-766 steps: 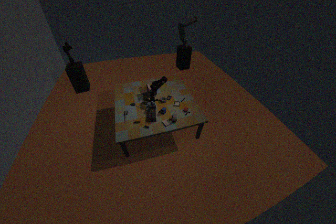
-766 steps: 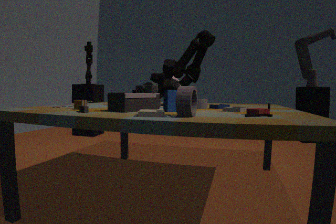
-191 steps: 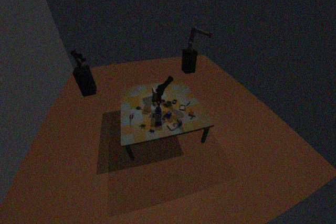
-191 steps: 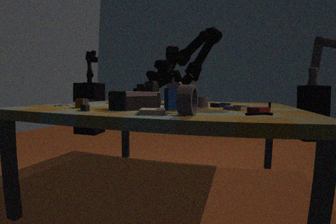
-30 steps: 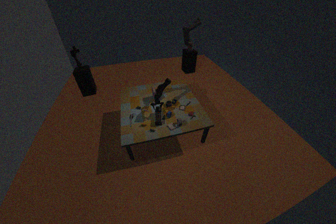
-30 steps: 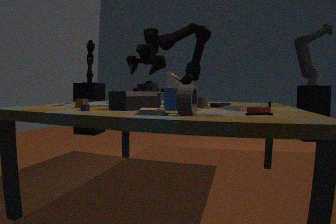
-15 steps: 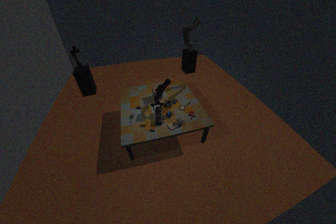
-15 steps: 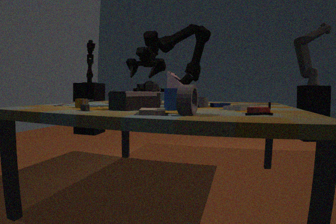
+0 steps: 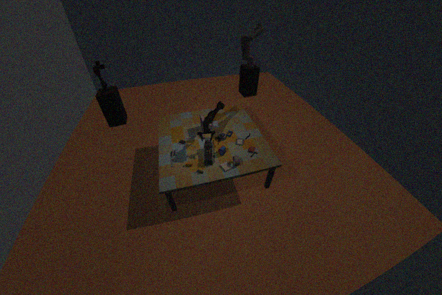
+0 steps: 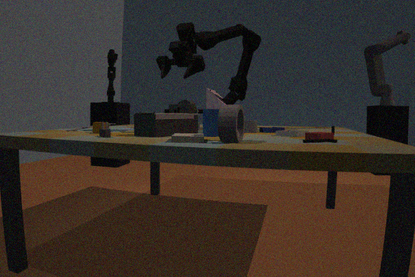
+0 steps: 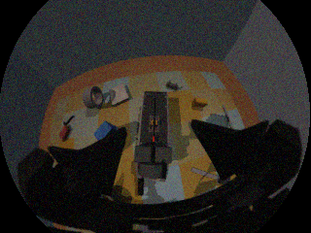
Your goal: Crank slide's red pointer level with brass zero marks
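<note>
The machine (image 9: 208, 154) (image 10: 144, 124) (image 11: 162, 109) is a long dark box with a central slot. In the wrist view, the slide's small red pointer (image 11: 154, 139) is in the slot, nearer the crank-end blocks (image 11: 152, 170) than the brass marks (image 11: 154, 122); they are not level. A dark upright piece, apparently the crank handle (image 11: 140, 186), sticks out beyond the blocks, toward the bottom of the wrist view. My gripper (image 10: 174, 77) (image 11: 158, 126) is open and empty, high above the table, with its fingers spread wide on either side of the machine in the wrist view. Dim, grainy pictures hide crank detail.
A blue block (image 10: 210, 122) (image 11: 104, 130), a grey ring (image 10: 226, 123) and a pale slab (image 10: 187, 137) (image 11: 120, 94) stand beside the machine. A red object (image 10: 319, 135) (image 11: 64, 132) lies farther off. An orange block (image 10: 96, 127) (image 11: 199, 102) is on the other side.
</note>
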Robot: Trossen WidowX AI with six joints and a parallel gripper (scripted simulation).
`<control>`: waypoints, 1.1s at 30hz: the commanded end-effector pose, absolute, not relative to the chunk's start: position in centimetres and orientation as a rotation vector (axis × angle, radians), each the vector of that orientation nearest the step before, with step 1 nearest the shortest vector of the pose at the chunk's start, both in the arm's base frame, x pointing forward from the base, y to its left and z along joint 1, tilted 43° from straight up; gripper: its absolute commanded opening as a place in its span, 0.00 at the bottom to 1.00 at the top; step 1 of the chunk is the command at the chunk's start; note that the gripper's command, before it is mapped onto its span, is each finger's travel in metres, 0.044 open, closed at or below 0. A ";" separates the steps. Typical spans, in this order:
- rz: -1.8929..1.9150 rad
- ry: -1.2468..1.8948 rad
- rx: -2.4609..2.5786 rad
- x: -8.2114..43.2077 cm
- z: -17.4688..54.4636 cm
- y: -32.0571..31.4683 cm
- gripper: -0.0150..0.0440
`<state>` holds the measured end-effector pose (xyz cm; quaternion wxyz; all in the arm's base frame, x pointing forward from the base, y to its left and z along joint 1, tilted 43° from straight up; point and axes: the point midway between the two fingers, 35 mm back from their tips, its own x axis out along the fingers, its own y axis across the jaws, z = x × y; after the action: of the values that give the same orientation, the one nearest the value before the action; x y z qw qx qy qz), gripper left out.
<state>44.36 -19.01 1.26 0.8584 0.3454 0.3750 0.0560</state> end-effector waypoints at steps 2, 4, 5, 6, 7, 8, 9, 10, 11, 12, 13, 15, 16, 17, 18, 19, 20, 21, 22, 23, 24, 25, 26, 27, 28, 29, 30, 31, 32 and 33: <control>0.117 0.803 0.744 43.2 1.8 -17.9 1.00; 0.107 0.802 0.751 42.4 2.3 -17.5 1.00; 0.101 0.802 0.754 42.1 2.5 -17.3 1.00; 0.096 0.801 0.758 41.7 2.7 -17.1 1.00; 0.091 0.801 0.761 41.3 2.9 -16.9 1.00; 0.086 0.800 0.765 40.9 3.1 -16.7 1.00; 0.080 0.799 0.768 40.5 3.3 -16.5 1.00; 0.075 0.799 0.771 40.1 3.5 -16.3 1.00; 0.070 0.798 0.775 39.7 3.6 -16.1 1.00; 0.065 0.797 0.778 39.3 3.8 -15.8 1.00; 0.059 0.797 0.782 38.9 3.9 -15.6 1.00; 0.049 0.795 0.789 38.1 4.2 -15.1 1.00; 0.044 0.794 0.792 37.7 4.3 -14.9 1.00; 0.038 0.793 0.796 37.3 4.4 -14.7 1.00; 0.033 0.793 0.800 36.9 4.5 -14.4 1.00; 0.027 0.793 0.804 36.5 4.6 -14.2 1.00; 0.021 0.792 0.809 36.1 4.7 -13.9 1.00; 0.016 0.792 0.813 35.6 4.7 -13.7 1.00; 0.011 0.791 0.816 35.2 4.8 -13.4 1.00; 0.005 0.790 0.820 34.8 4.8 -13.2 1.00; 0.000 0.788 0.823 34.4 4.9 -12.9 1.00; -0.005 0.787 0.825 33.9 4.9 -12.7 1.00; -0.008 0.785 0.827 33.6 5.0 -12.5 1.00; -0.011 0.784 0.829 33.4 5.0 -12.4 1.00; -0.011 0.784 0.829 33.4 5.0 -12.4 1.00; -0.011 0.784 0.829 33.4 5.0 -12.4 1.00; -0.011 0.784 0.829 33.4 4.9 -12.3 1.00; -0.011 0.784 0.828 33.5 4.7 -12.2 1.00; -0.011 0.785 0.828 33.5 4.4 -11.9 1.00; -0.011 0.786 0.828 33.6 4.0 -11.6 1.00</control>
<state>33.82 -12.46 5.02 0.8458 0.3887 0.3654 -0.0036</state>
